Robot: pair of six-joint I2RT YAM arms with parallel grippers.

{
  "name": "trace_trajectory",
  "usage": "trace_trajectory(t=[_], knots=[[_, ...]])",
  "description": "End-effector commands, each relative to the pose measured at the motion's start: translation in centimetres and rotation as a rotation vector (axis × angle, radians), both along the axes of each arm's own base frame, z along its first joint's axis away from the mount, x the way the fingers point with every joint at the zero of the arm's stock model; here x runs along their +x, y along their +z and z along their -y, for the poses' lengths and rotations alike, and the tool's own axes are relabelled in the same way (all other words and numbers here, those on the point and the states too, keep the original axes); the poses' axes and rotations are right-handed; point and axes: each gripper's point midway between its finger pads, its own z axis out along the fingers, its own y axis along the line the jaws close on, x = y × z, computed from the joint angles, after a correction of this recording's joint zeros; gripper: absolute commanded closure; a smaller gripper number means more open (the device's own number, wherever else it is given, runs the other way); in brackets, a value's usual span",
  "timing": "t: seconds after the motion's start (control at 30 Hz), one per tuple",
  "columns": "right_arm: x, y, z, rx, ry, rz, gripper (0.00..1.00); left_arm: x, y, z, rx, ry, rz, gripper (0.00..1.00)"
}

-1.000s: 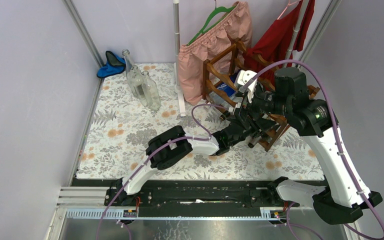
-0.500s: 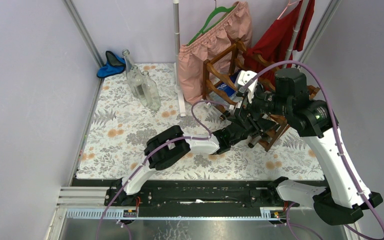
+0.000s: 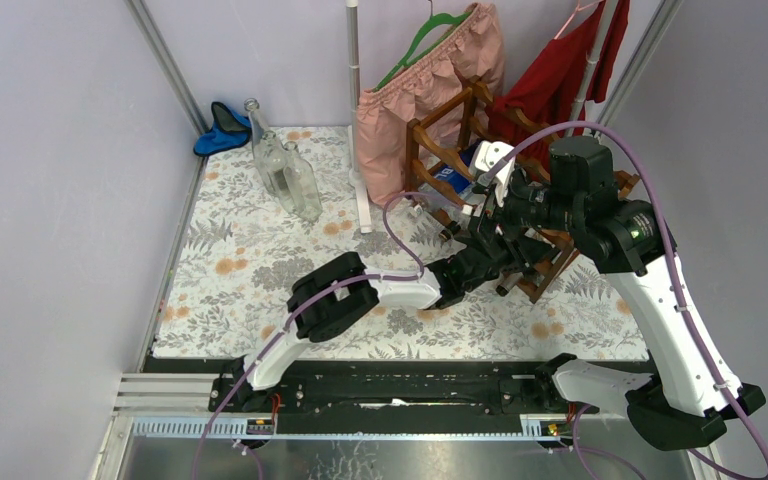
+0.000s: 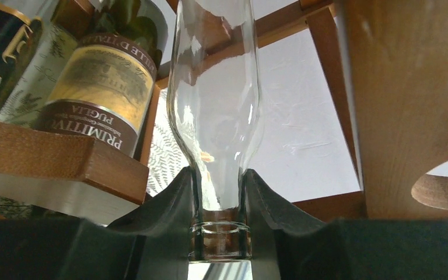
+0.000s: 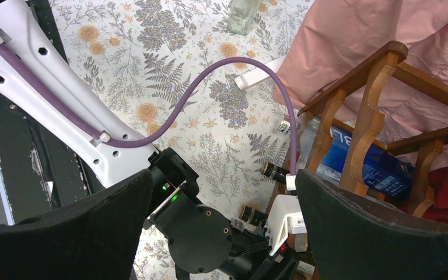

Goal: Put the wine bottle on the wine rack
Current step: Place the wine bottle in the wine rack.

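Note:
My left gripper [image 4: 219, 175] is shut on the neck of a clear, empty wine bottle [image 4: 216, 99]. The bottle's body reaches forward in among the reddish-brown posts and rails of the wine rack [image 4: 385, 105]. In the top view the left gripper [image 3: 472, 262] is at the rack's [image 3: 450, 150] near lower side; the clear bottle is hidden there. My right gripper [image 5: 221, 221] is wide open and empty. It hovers above the left wrist [image 5: 210, 233] beside the rack [image 5: 367, 116], and in the top view the right gripper [image 3: 505, 225] is over the rack's front.
A labelled dark bottle [image 4: 102, 87] lies in the rack just left of the clear one. A blue-labelled bottle [image 5: 379, 166] and dark bottle necks [image 5: 274, 171] show in the rack. Three clear bottles [image 3: 285, 170], a blue cloth [image 3: 222, 130], a white pole [image 3: 355, 100] and hanging pink [image 3: 430, 70] and red [image 3: 560, 70] garments stand at the back.
My left arm's elbow has shifted slightly to the left while the gripper stays at the rack. The right arm has hardly moved.

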Motion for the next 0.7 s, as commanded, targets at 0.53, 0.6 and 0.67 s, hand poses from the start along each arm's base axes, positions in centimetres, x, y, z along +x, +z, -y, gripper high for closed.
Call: trace_trajectory(t=[0.53, 0.6, 0.67], knots=[[0.20, 0.90, -0.02, 0.027, -0.008, 0.025, 0.00, 4.39, -2.41, -2.98, 0.488, 0.188, 0.322, 0.62], [0.21, 0.87, -0.03, 0.027, -0.008, 0.023, 0.00, 4.32, -2.44, -2.85, 0.512, 0.191, 0.352, 0.61], [0.16, 0.87, 0.01, 0.027, -0.008, 0.024, 0.00, 4.14, -2.62, -2.76, 0.544, 0.188, 0.388, 0.61]])
